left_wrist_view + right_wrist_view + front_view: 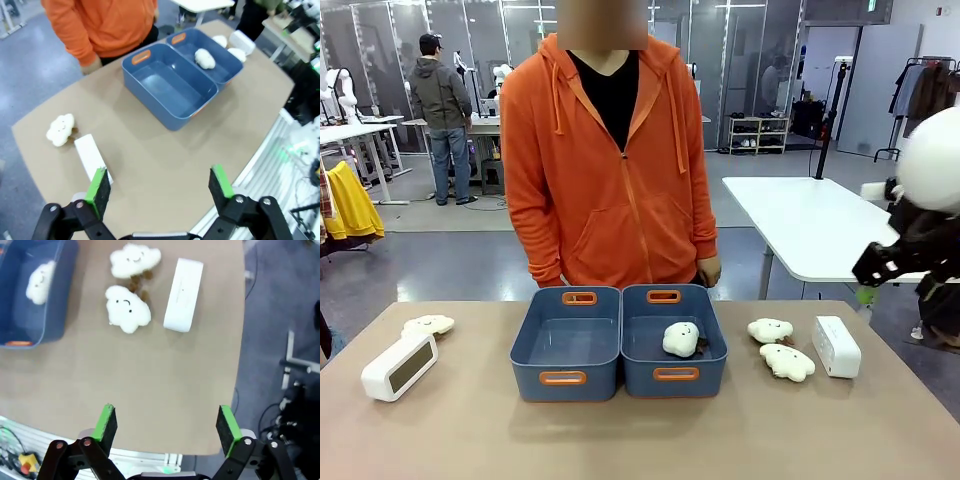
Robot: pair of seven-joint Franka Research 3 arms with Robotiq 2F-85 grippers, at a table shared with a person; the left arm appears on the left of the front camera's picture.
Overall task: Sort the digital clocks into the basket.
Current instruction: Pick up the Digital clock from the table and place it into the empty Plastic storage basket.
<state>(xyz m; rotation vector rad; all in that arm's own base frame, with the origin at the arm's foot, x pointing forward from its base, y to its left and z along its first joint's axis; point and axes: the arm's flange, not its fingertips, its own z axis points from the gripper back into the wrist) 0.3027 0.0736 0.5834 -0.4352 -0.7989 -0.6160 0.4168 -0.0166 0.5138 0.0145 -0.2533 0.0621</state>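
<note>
A plush toy (680, 339) is contained in the right basket (638, 380); left clock (399, 367) and right clock (837, 346) are outside. Left gripper (159, 187), right gripper (167, 427): fingers apart.

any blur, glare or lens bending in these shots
Front view: sharp, evenly lit, faint shadows under the tubs; the right arm at the edge is blurred and washed out. Left wrist view: the table edges bow from the wide lens. Right wrist view: slightly soft, the clock nearly featureless.

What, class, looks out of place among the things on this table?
A plush toy lies in the right-hand tub, while both digital clocks sit out on the table, one near each end. Odd for a clock sort.
</note>
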